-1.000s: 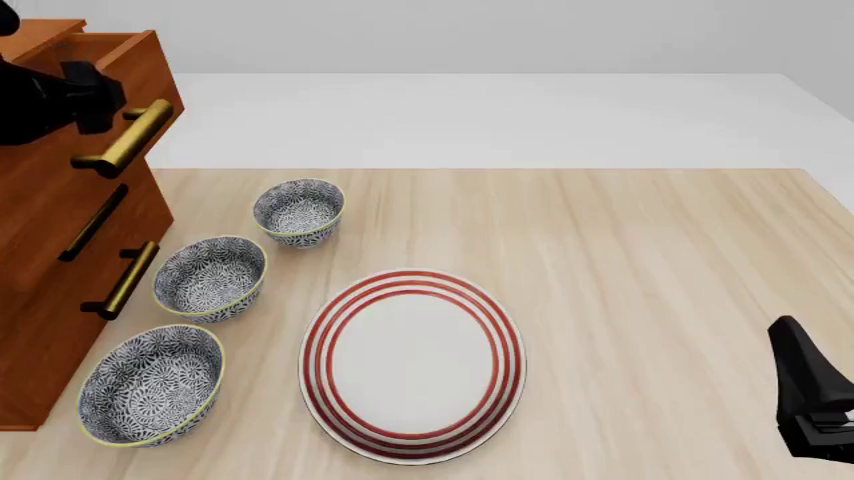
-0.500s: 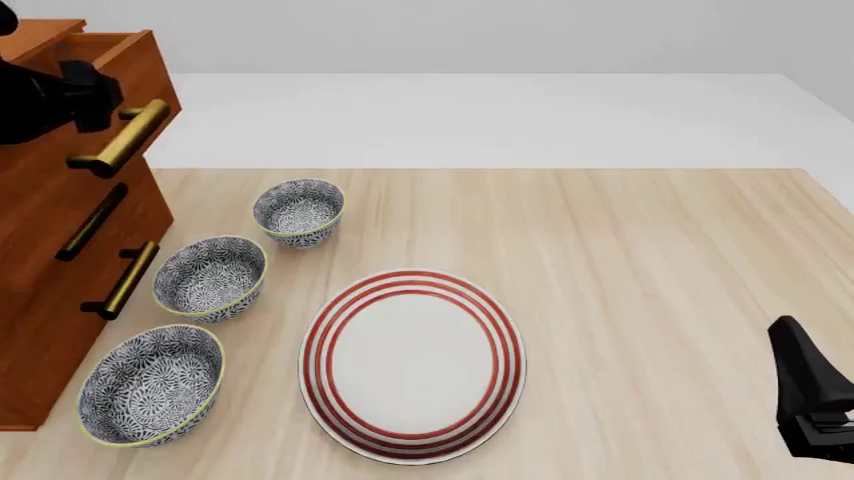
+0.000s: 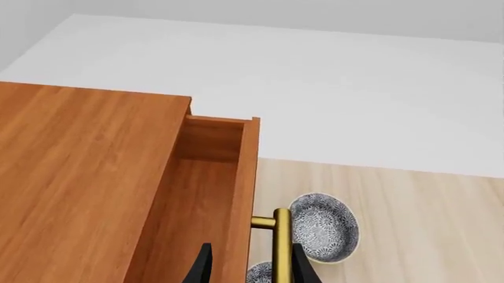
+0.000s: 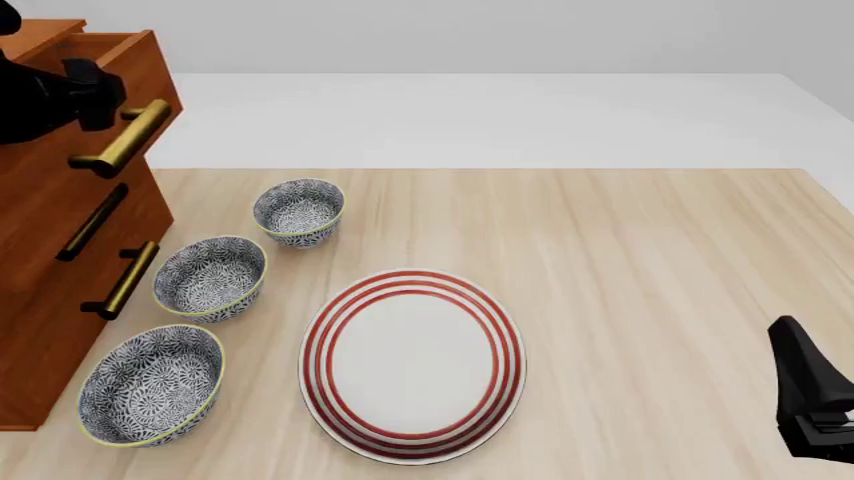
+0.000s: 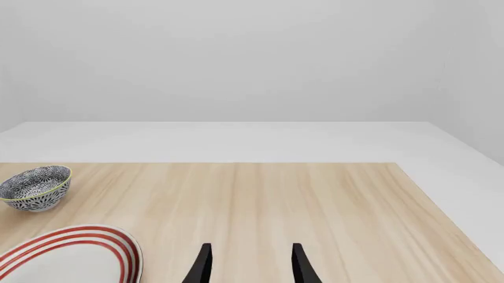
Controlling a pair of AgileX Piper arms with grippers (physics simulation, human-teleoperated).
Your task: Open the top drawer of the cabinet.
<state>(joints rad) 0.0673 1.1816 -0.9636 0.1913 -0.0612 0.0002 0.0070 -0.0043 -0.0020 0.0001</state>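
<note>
Bright even light, sharp renders, shadows seemingly faint.

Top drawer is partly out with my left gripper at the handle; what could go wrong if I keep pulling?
1. The left gripper straddles the brass handle near its fingertips, so it could slip off.
2. The top drawer juts over the bowls; the nearest bowl stands close below, so a dropping arm might knock it.

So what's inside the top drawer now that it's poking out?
The part of the top drawer that is pulled out shows only bare wooden walls and floor, nothing lying in it. The rest is still tucked under the cabinet top, so whatever is back there is hidden.
</note>
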